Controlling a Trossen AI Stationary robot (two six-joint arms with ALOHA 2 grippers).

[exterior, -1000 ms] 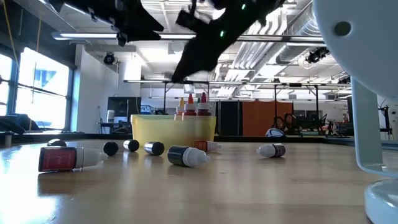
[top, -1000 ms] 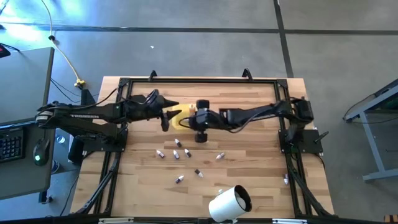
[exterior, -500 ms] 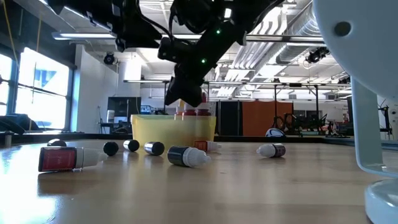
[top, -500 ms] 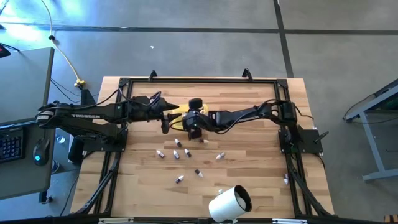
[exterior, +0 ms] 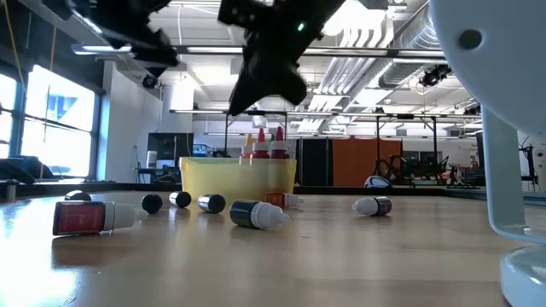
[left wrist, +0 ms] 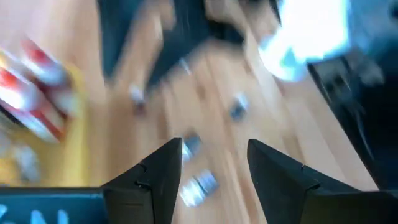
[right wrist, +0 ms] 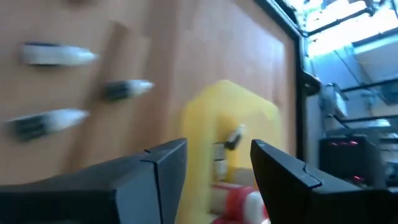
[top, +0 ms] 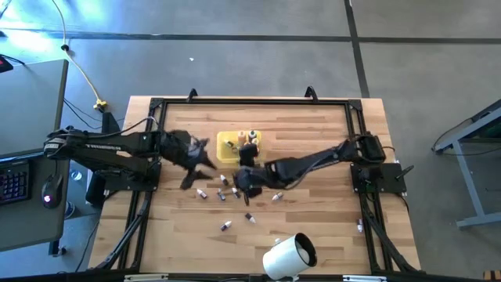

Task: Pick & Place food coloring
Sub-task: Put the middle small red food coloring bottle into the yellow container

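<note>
Several food coloring bottles [top: 244,141] stand upright in the small yellow tray [top: 227,153] at the table's middle. More food coloring bottles [top: 222,194] lie on their sides on the wood nearer the front edge, and the low view shows them [exterior: 256,213] in front of the tray [exterior: 237,177]. My left gripper [top: 202,168] hangs open left of the tray, above the loose bottles [left wrist: 199,186]. My right gripper [top: 236,180] hangs open just on the near side of the tray, which shows ahead of its fingers [right wrist: 230,118]. Neither holds anything.
A large white cylinder [top: 290,256] lies at the near edge, right of the loose bottles, and fills the right of the low view [exterior: 495,128]. A black frame [top: 250,100] runs round the tabletop. Bare wood lies right of the tray.
My right gripper has moved from above the yellow tray toward the near edge and now hangs over the loose bottles, leaving most of the tray uncovered. My left gripper has swung from beside the tray toward the near edge, sunk a little and turned.
</note>
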